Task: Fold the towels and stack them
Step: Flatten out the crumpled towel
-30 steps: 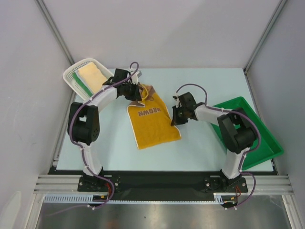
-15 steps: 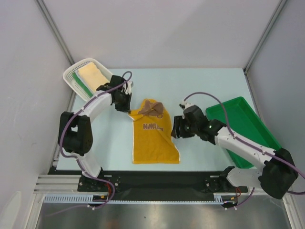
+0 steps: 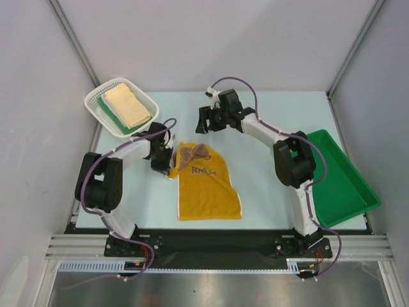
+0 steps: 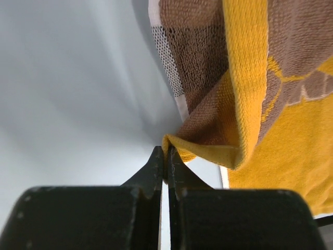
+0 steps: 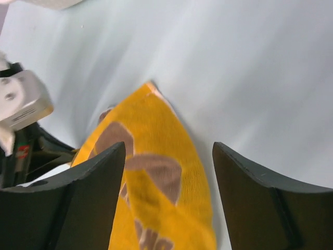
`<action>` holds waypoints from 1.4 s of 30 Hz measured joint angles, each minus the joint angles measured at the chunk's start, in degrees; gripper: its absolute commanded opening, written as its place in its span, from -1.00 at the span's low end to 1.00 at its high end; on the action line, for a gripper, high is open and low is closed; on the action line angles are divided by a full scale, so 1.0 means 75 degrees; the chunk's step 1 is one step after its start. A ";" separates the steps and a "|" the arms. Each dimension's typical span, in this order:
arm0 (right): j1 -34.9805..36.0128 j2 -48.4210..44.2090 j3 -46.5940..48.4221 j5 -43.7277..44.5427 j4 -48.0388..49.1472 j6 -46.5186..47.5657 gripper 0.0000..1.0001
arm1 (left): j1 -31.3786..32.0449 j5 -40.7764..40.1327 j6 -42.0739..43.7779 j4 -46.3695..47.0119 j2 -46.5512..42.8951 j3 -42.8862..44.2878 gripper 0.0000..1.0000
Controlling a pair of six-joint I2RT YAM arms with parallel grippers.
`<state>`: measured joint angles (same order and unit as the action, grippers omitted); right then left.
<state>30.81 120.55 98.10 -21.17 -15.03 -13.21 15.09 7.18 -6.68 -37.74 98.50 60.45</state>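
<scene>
Yellow towel (image 3: 206, 188) lies mid-table, its 12 o'clock edge crumpled. Jaws spread and empty, the right gripper (image 3: 204, 121) has swung from the towel's 3 o'clock side to beyond 12. The left gripper (image 4: 165, 156) stays clamped on the 10 o'clock corner. Spreading looks unfinished, with folding yet to start.

Pale table (image 3: 275, 185): towel (image 3: 208, 192), basket (image 3: 94, 110), tray (image 3: 339, 185)

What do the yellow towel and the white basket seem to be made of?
The yellow and brown towel looks like matte woven cotton terry: looped weave shows close up. The white slotted basket is probably smooth moulded plastic, given its perforated walls.
</scene>
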 measured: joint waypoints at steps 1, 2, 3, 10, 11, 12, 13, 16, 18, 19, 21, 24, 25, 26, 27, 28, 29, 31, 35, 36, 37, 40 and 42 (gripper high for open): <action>0.0017 0.0388 0.0463 -0.0184 -0.0131 0.0137 0.50 | 0.0000 -0.0003 -0.0032 0.0050 -0.0050 0.0000 -0.99; 0.0032 0.0752 0.0842 -0.0356 -0.0189 0.0248 0.50 | 0.0000 -0.0003 -0.0055 0.0099 -0.0093 0.0000 -0.99; 0.0050 0.1040 0.1110 -0.0513 -0.0245 0.0356 0.50 | 0.0000 -0.0003 -0.0064 0.0134 -0.0134 0.0003 -0.99; 0.0163 0.2014 0.1594 -0.1247 -0.0691 0.0583 0.02 | 0.0000 0.0119 -0.0213 0.0367 -0.0221 0.0015 -0.99; 0.0169 0.2049 0.1594 -0.1300 -0.0746 0.0595 -0.08 | 0.0000 0.0181 -0.0256 0.0399 -0.0224 0.0015 -0.99; 0.0178 0.2060 0.1594 -0.1335 -0.0781 0.0586 -0.34 | 0.0000 0.0297 -0.0315 0.0440 -0.0224 0.0015 -0.99; 0.0178 0.2060 0.1594 -0.1378 -0.0790 0.0603 -0.50 | 0.0000 0.0373 -0.0338 0.0478 -0.0227 0.0015 -0.99; 0.0189 0.2040 0.1591 -0.1440 -0.0755 0.0557 -1.00 | 0.0000 0.0670 -0.0455 0.0595 -0.0256 0.0015 -0.99; 0.0189 0.1976 0.1518 -0.1408 -0.0737 0.0533 -1.00 | 0.0000 0.0822 -0.0504 0.0641 -0.0297 0.0015 -0.99; 0.0192 0.1877 0.1352 -0.1367 -0.0656 0.0527 -1.00 | 0.0000 0.0895 -0.0513 0.0662 -0.0338 0.0015 -0.99; 0.0210 0.1448 0.0813 -0.1250 -0.0609 0.0548 -1.00 | 0.0000 0.0956 -0.0516 0.0676 -0.0434 0.0015 -1.00; 0.0262 0.0364 -0.0268 -0.0871 -0.0545 0.0641 -1.00 | 0.0000 0.0930 -0.0527 0.0659 -0.0676 0.0015 -0.99; 0.0312 -0.0087 -0.0699 -0.0676 -0.0475 0.0679 -1.00 | 0.0000 0.0918 -0.0536 0.0650 -0.0790 0.0009 -0.99; 0.0388 -0.0647 -0.1212 -0.0481 -0.0428 0.0714 -1.00 | 0.0000 0.0889 -0.0548 0.0653 -0.0909 -0.0015 -0.99; 0.0487 -0.1230 -0.1708 -0.0312 -0.0393 0.0740 -1.00 | 0.0000 0.0874 -0.0580 0.0670 -0.1035 -0.0058 -0.99; 0.0627 -0.1801 -0.2174 -0.0111 -0.0329 0.0746 -1.00 | 0.0000 0.0871 -0.0595 0.0699 -0.1160 -0.0128 -1.00; 0.0769 -0.2259 -0.2632 0.0067 -0.0160 0.0731 -0.97 | 0.0000 0.0883 -0.0606 0.0726 -0.1253 -0.0204 -1.00; 0.1227 -0.3445 -0.3946 0.0420 0.0306 0.0568 -0.66 | 0.0000 0.0941 -0.0653 0.0737 -0.1393 -0.0376 -0.99; 0.2218 -0.4712 -0.6044 0.0641 0.0819 0.0163 -0.24 | 0.0000 0.1067 -0.0653 0.0755 -0.1405 -0.0656 -0.99; 0.2369 -0.4747 -0.6321 0.0676 0.0764 0.0137 -0.14 | 0.0000 0.1072 -0.0653 0.0749 -0.1390 -0.0688 -0.99; 0.2448 -0.4747 -0.6461 0.0702 0.0699 0.0122 -0.08 | 0.0000 0.1075 -0.0650 0.0731 -0.1355 -0.0691 -0.99; 0.2433 -0.4762 -0.6560 0.0819 0.0423 0.0195 0.11 | 0.0000 0.1046 -0.0644 0.0764 -0.1134 -0.0685 -0.99; 0.2296 -0.4762 -0.6406 0.0839 0.0376 0.0338 0.22 | 0.0000 0.0997 -0.0644 0.0752 -0.0956 -0.0685 -0.99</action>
<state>48.03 84.84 50.06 -14.87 -12.21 -10.68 15.09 14.66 -11.51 -32.10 91.33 55.31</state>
